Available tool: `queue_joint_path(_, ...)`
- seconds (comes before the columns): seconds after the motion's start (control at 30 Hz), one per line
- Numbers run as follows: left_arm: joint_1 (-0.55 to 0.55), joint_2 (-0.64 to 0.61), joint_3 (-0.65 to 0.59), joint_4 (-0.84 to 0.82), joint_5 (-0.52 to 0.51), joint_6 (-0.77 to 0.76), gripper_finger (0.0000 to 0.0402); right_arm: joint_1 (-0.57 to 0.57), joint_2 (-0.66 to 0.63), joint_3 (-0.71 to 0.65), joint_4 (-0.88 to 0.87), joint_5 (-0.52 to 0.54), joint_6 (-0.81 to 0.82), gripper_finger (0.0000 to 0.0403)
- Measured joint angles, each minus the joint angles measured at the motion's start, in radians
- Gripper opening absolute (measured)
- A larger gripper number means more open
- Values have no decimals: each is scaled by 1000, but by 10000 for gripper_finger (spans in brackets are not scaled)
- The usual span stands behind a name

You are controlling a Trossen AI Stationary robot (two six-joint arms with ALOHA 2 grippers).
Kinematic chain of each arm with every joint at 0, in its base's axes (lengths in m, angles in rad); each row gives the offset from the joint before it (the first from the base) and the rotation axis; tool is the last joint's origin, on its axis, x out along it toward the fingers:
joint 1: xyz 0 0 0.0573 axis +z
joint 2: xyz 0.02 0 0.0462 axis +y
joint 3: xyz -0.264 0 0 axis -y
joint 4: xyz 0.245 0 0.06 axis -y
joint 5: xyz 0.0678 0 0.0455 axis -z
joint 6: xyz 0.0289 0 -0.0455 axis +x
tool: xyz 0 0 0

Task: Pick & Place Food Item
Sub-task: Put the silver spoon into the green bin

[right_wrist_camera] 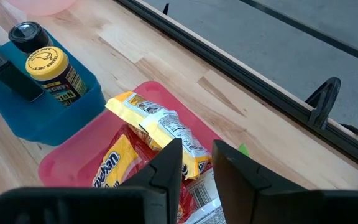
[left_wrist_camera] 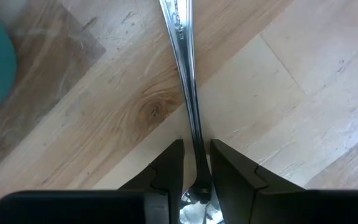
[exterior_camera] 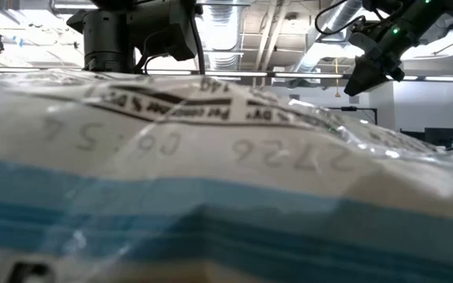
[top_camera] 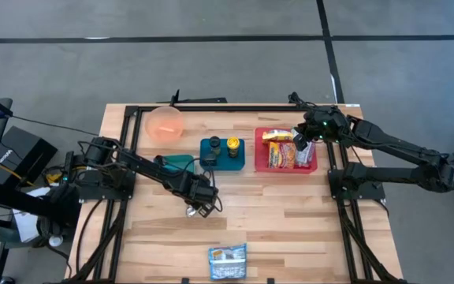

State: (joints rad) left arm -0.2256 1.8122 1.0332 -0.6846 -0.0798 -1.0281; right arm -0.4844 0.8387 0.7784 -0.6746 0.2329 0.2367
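Your left gripper (top_camera: 198,207) is low over the wooden table (top_camera: 290,221), its fingers (left_wrist_camera: 166,171) parted around the thin handle of a metal utensil (left_wrist_camera: 185,74) lying on the boards. Your right gripper (top_camera: 300,144) hangs above the red tray (top_camera: 312,167), fingers narrowly parted and holding nothing, just over the yellow snack packets (right_wrist_camera: 160,127) in it.

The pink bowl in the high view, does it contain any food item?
No, the pink bowl near the table's far edge shows only its bare inside, while the snack packets lie in the red tray.
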Motion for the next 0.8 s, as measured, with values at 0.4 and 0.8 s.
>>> queue_joint_path(0.4, 0, 1, -1, 0, -25, 29, 75, 0, 0, 0, 0, 0, 0, 83)
queue_joint_path(0.8, 0, 1, -1, -1, -29, 75, 56, 0, 0, 0, 1, 0, 0, 83)
